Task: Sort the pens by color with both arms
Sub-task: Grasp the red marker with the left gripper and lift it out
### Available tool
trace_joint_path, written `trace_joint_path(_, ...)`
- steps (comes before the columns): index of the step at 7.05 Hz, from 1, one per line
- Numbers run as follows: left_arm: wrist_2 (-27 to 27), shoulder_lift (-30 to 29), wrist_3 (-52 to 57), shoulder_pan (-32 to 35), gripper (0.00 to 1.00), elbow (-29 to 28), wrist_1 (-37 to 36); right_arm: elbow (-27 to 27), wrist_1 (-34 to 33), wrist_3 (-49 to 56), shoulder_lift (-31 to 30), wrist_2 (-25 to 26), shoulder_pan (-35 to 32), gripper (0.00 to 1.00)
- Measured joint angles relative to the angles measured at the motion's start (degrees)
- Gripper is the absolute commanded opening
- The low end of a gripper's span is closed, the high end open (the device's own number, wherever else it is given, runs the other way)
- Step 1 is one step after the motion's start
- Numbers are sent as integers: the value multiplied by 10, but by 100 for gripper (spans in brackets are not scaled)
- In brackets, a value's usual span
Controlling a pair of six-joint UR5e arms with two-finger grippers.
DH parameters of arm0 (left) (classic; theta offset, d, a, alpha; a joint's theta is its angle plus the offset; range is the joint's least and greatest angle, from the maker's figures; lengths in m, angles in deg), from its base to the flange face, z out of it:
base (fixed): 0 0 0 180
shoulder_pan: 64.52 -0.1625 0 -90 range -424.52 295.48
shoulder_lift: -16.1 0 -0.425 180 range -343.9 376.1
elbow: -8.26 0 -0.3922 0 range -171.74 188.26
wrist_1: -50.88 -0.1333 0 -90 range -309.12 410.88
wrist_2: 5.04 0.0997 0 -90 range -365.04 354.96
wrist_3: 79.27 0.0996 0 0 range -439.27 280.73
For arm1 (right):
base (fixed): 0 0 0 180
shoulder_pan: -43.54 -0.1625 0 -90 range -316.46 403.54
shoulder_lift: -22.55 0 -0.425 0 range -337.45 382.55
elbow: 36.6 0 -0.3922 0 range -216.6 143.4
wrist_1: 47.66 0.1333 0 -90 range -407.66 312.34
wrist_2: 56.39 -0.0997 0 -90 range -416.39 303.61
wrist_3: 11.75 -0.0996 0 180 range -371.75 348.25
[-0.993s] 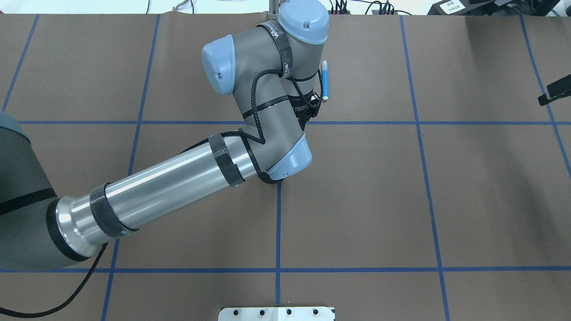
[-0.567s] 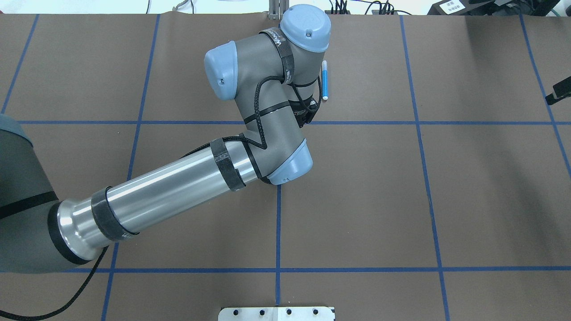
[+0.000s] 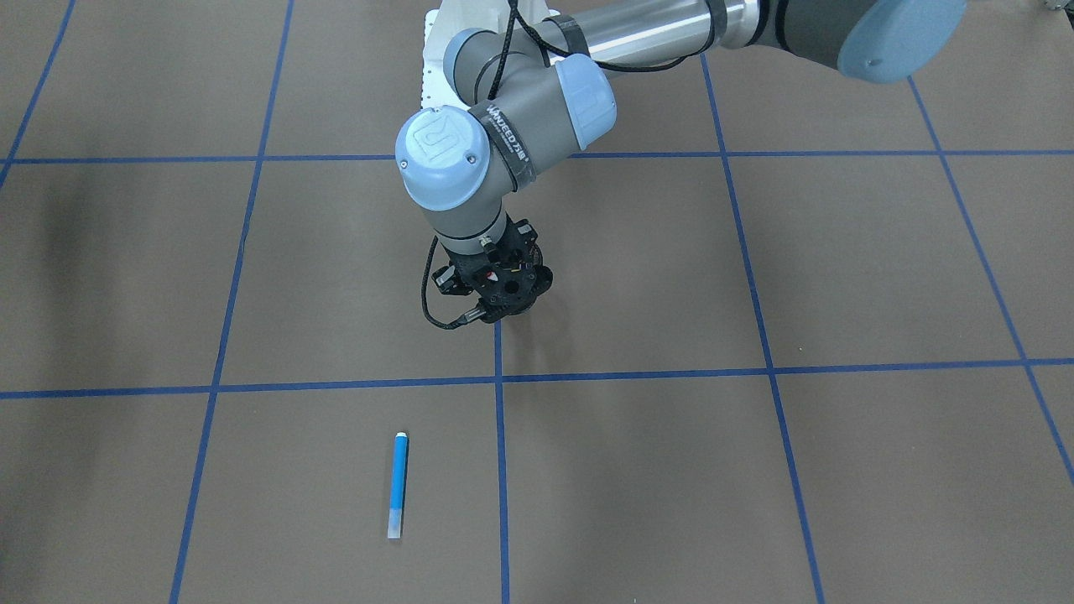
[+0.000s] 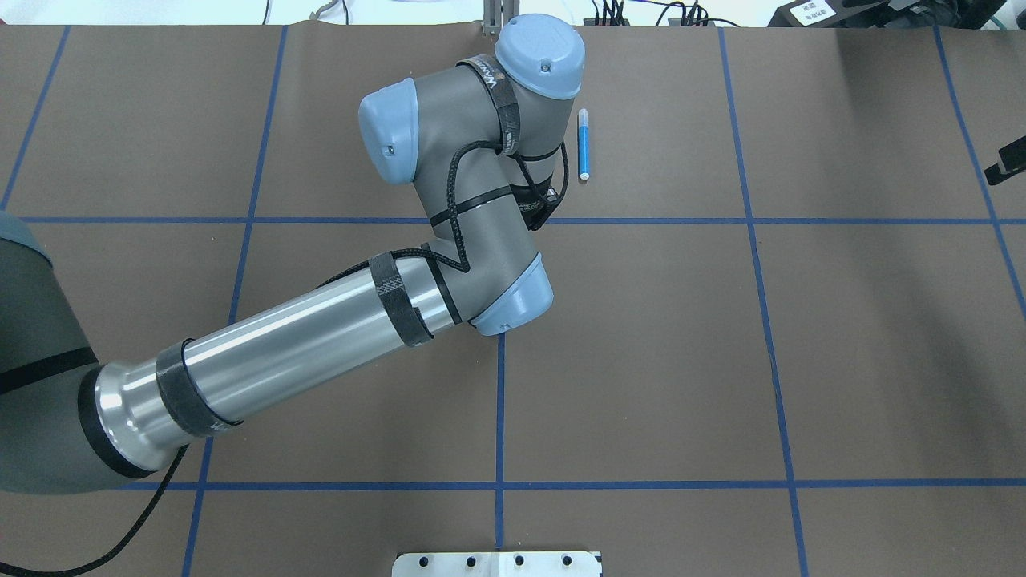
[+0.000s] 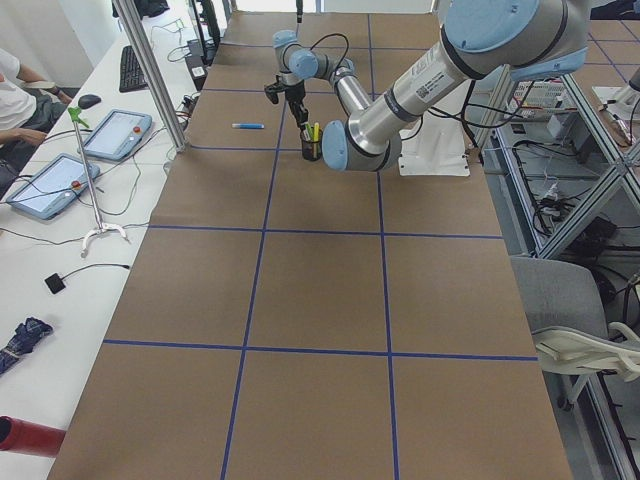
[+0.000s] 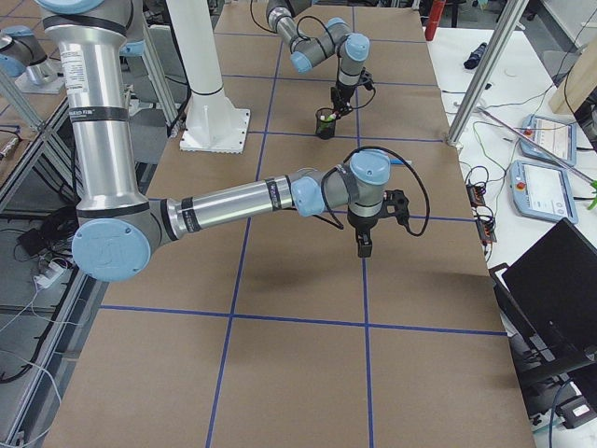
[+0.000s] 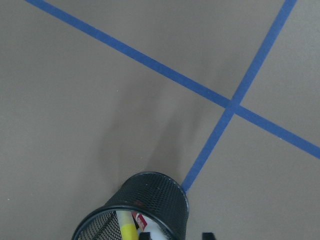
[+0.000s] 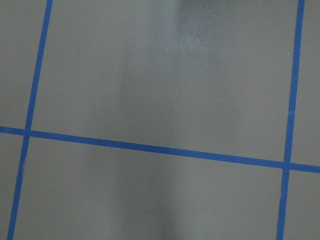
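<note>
blue and slim, the white-tipped marker pen (image 4: 583,144) is lying alone on the brown table cover with blue tape lines (image 4: 866,353), in a far square just right of centre, and staying put. what is changing: the grey tubular left arm with light-blue joint caps (image 4: 288,353) is swinging its wrist left, off the pen, so a strip of cover is now showing between them. at the right edge the black two-finger right gripper (image 4: 1010,163) is slipping further out of shot. i am reading that as blue dealt with, next pen coming up. overhead, the wrist is hiding what sits underneath; the left wrist camera is giving it away: a black mesh cup (image 7: 150,200) with a yellow pen (image 7: 127,231) and a white pen with red (image 7: 142,219) standing inside, and the black two-finger left gripper (image 7: 175,235) poking its tips in at the bottom edge, apart, the white pen's upper end between them. the right gripper's jaws i cannot tell; its own camera is showing only cover and tape.
</note>
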Motion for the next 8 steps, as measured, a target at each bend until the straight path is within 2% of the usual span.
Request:
trace_joint_path(1,0,1,-1,0,0,5,-5,2,-2,0,0,0,-1,98)
trace_joint_path(3,-1,1,-1,1,0,19,-24,5,-3,0,0,0,-2,98)
trace_joint_path(7,4,10,1,51,0,139,-90,15,-5,-20,15,0,0,99)
trace_joint_path(8,21,15,1,68,0,172,-93,21,-6,-49,27,0,5,99)
